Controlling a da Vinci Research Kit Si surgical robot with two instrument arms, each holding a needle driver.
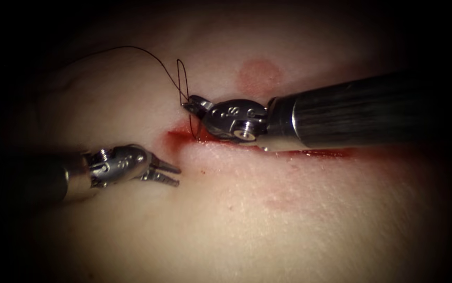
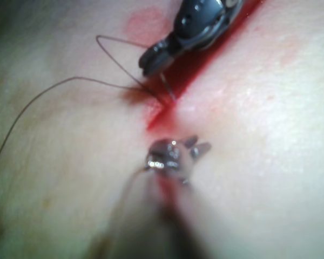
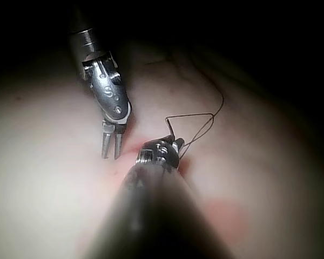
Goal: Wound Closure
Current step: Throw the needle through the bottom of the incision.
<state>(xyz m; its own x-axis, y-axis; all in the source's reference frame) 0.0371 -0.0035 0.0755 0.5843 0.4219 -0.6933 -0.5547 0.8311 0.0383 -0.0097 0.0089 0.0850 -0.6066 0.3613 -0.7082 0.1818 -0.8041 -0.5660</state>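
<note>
The right tool [image 1: 189, 105] lay along the cut [image 1: 310, 153] from the tissue's [image 1: 268, 220] right edge, jaws closed on the needle [image 1: 193, 124] near its thread [image 1: 131, 50] end, its curve dipping into the cut's left end. The left tool [image 1: 169, 175] hovered just beside it, jaws apart and empty, seemingly ready to receive.

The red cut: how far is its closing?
No stitch crosses the long red cut; its edges lie apart. The right arm's tool grips the thin curved steel needle near its thread end, tip at the cut's left end; whether it is in the pale tissue I cannot tell. The dark thread loops above. The left arm's open tool holds nothing. Seemingly the whole closure remains.
</note>
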